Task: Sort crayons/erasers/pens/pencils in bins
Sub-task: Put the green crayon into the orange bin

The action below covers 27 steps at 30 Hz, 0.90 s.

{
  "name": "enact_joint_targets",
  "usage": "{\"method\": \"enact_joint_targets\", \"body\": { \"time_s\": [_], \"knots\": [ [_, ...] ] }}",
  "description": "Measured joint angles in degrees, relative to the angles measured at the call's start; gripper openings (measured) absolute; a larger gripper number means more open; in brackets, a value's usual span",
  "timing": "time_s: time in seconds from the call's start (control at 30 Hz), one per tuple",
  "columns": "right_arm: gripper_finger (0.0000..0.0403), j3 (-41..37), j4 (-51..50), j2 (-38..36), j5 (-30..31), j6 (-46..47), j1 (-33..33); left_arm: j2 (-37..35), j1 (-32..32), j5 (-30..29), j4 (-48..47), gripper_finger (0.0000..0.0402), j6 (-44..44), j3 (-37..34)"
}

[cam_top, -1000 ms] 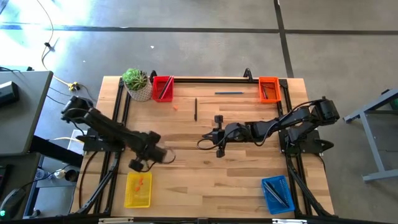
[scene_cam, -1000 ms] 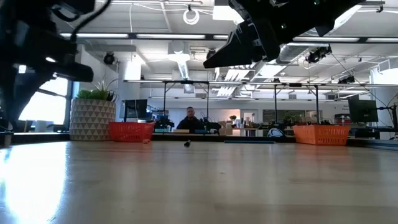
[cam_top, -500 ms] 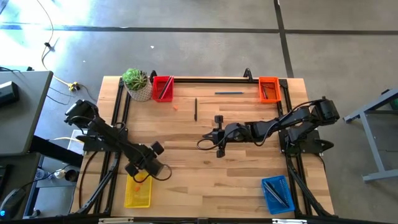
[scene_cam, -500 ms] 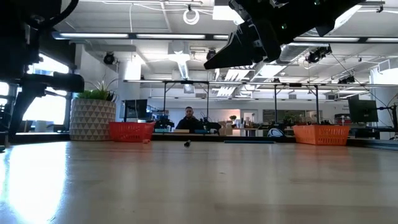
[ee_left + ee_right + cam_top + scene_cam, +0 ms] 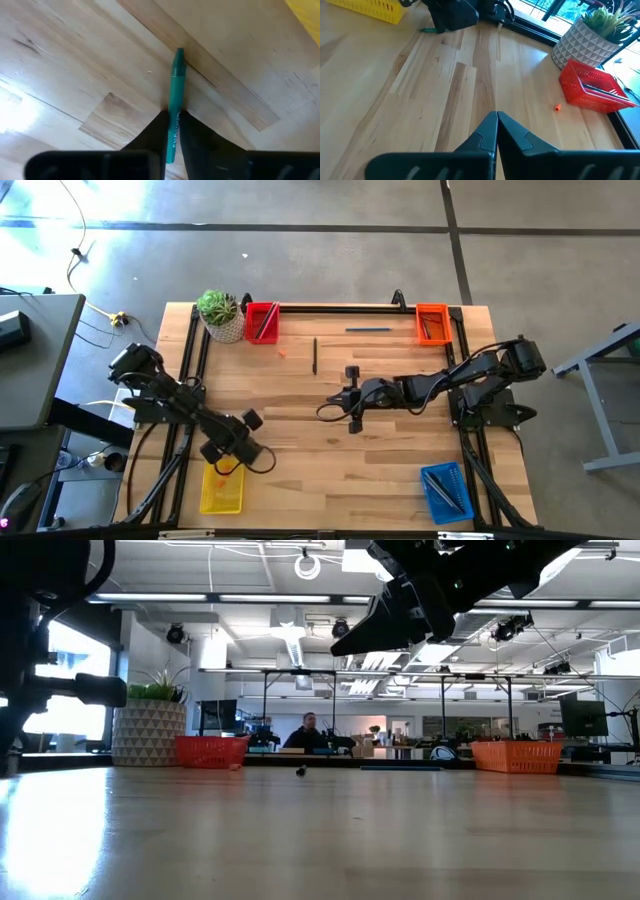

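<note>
A green crayon [image 5: 175, 92] lies on the wood beside the yellow bin [image 5: 221, 490], near the table's left front. My left gripper [image 5: 228, 458] stands over it, pointing down and shut on it. In the right wrist view the crayon's end [image 5: 427, 30] sticks out from under that gripper [image 5: 451, 15]. A short orange crayon [image 5: 283, 351] lies on the table near the red bin [image 5: 262, 322]. My right gripper [image 5: 352, 418] hangs shut over the table's middle, holding nothing. My left gripper pinches the green crayon's wrapped body [image 5: 173, 116], back from its tip, between its two fingers. The fingers come from above, pointing down, and lie across the crayon. The crayon lies flat on the table with its pointed tip [image 5: 179, 51] free.
The orange bin [image 5: 432, 323] stands at the far right, the blue bin [image 5: 444, 490] at the near right. A black pen [image 5: 314, 355] and a blue pen [image 5: 368, 330] lie on the far half. A potted plant [image 5: 220, 315] stands far left.
My left gripper has moved toward the table's near edge and down, to the far end of the yellow bin, rolling a little as it went. Over the last half second it has barely shifted.
</note>
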Motion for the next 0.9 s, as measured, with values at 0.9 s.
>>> {"method": "enact_joint_targets", "body": {
  "time_s": [0.9],
  "knots": [
    [0.0, -11.9, 14.2, 0.0, -5.9, 8.2, -4.5, -19.8, 15.0, -1.6, 40.1, 0.0001, -26.4, -11.4]
  ]
}}
